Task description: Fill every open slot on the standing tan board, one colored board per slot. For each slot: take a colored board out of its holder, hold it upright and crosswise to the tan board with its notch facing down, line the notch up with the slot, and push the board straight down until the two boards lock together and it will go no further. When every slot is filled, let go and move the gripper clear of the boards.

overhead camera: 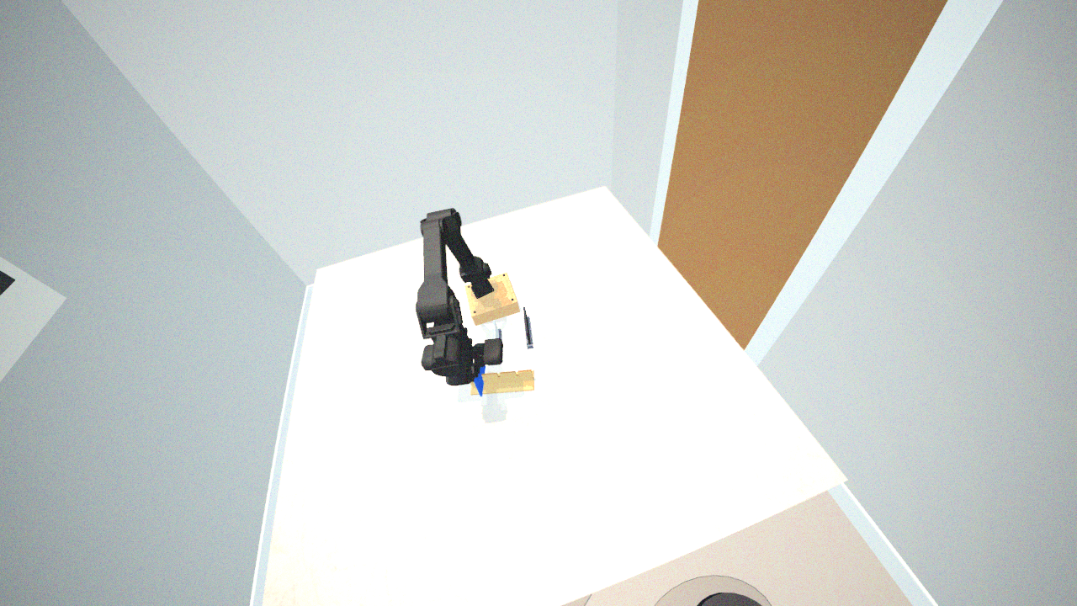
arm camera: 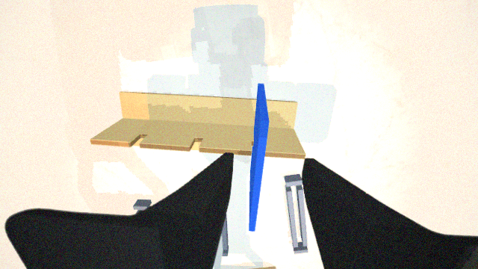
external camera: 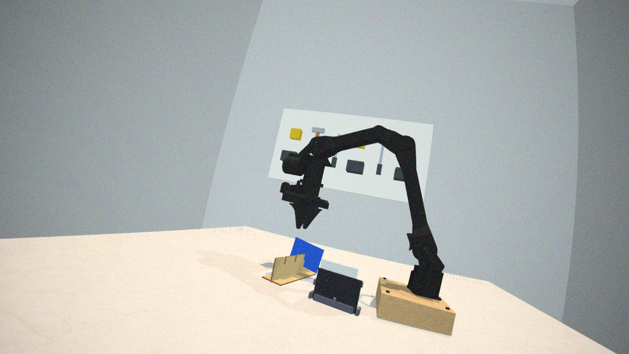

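Two slots look open. Your gripper, part-open, empty, is to one side of the dark board, which runs crosswise.

From here I see matt, wood-look tan board, a smooth, flat-finished blue rectangular board, and visible wood grain on the pale brown block-shaped base
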`<state>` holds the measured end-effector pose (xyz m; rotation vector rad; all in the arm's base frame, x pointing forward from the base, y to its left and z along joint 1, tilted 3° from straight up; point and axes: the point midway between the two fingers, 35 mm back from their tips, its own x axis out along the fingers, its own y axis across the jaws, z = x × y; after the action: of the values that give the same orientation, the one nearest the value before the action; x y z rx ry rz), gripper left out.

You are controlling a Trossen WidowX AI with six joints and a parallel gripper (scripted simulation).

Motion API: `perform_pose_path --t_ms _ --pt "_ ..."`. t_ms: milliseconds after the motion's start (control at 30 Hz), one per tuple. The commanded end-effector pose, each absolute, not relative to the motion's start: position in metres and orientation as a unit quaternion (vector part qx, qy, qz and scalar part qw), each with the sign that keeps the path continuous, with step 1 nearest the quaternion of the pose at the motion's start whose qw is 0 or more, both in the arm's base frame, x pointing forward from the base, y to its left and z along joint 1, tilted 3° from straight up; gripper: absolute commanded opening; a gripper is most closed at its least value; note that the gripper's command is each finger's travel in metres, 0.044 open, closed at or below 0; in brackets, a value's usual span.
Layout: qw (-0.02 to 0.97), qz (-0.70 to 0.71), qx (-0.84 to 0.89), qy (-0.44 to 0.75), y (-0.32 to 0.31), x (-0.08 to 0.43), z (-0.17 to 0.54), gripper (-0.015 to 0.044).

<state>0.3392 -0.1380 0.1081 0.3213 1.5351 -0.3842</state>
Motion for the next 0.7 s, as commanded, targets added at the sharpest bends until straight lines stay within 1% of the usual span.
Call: perform_pose_path --t_ms 0,100,167,300,400,600,667 --pt "0.688 -0.17 0.147 0.69 -0.138 0.34 0.111 0.0185" --pt "0.707 -0.173 0.144 0.671 -0.139 0.344 0.128 0.0185" --pt "0.706 -0.171 0.143 0.672 -0.132 0.338 0.131 0.0185" --pt "0.7 -0.161 0.139 0.682 -0.092 0.297 0.147 0.0185" --pt "0.698 -0.157 0.137 0.686 -0.079 0.282 0.15 0.0185" --pt "0.687 -0.144 0.127 0.701 -0.035 0.21 0.153 0.0185" --pt "0.686 -0.142 0.126 0.703 -0.03 0.199 0.152 0.0185"
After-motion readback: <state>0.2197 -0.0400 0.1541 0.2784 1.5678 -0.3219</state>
